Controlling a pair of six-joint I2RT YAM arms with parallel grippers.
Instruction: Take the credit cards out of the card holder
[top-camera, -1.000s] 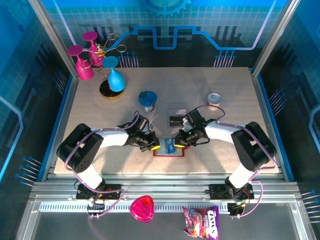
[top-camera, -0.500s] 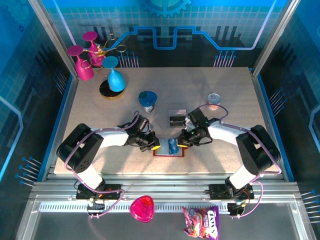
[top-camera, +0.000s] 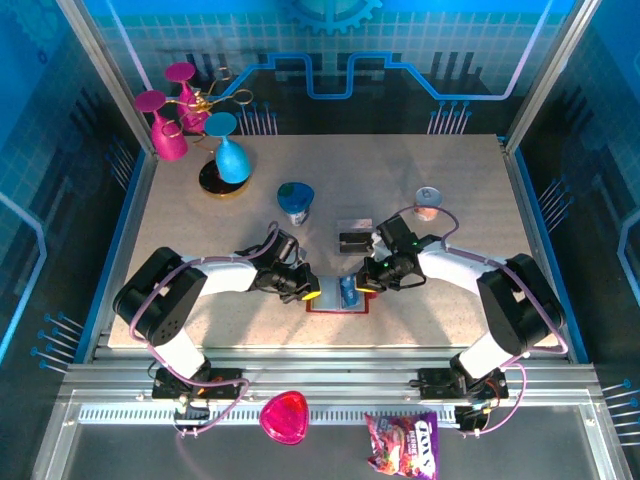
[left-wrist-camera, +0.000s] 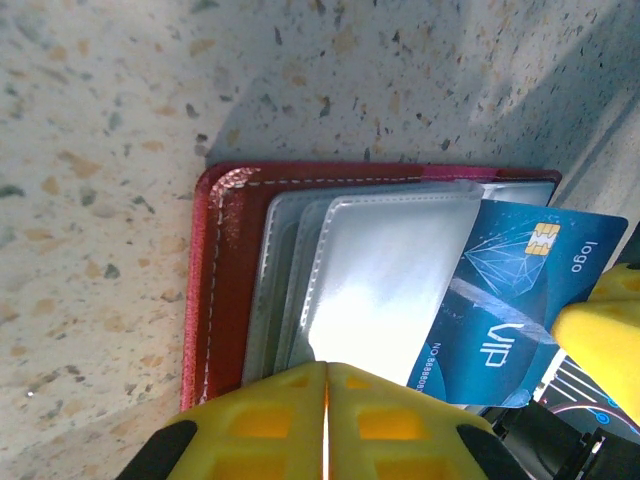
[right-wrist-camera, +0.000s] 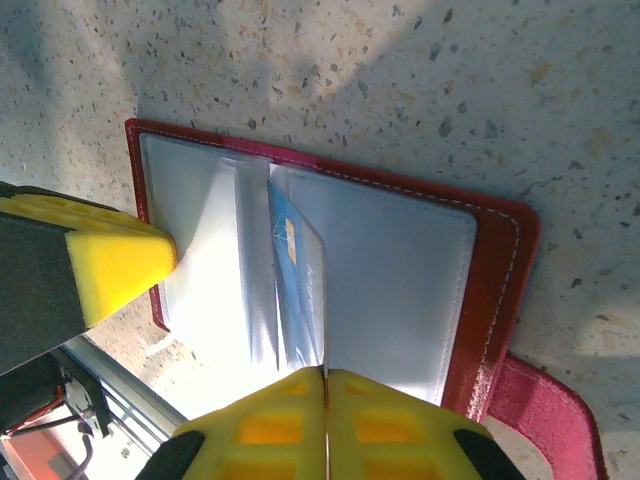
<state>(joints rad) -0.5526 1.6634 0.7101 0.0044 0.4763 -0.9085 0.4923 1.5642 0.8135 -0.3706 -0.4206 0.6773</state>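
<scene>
The card holder (top-camera: 336, 303) lies open near the table's front edge, dark red with pale grey pockets (left-wrist-camera: 300, 260) (right-wrist-camera: 400, 280). A blue credit card (right-wrist-camera: 296, 285) (left-wrist-camera: 520, 290) sticks out of its middle pocket, tilted up on edge. My right gripper (right-wrist-camera: 325, 372) (top-camera: 361, 288) is shut on that card's edge. My left gripper (left-wrist-camera: 326, 366) (top-camera: 310, 294) is shut, and its tips press on the left pockets. A small dark card-like rectangle (top-camera: 352, 242) lies on the table just beyond the holder, against a pale rectangle.
The holder's red snap tab (right-wrist-camera: 545, 410) juts out on the right side. A blue cup (top-camera: 295, 200) and a small can (top-camera: 428, 203) stand farther back. Pink and blue goblets (top-camera: 190, 125) stand at the back left. A pink heart dish (top-camera: 284, 416) and a candy bag (top-camera: 402, 444) lie below the table's edge.
My right gripper has shifted slightly up and right, and the blue card has come a little farther out of the pocket. The left gripper stays pressed on the holder.
</scene>
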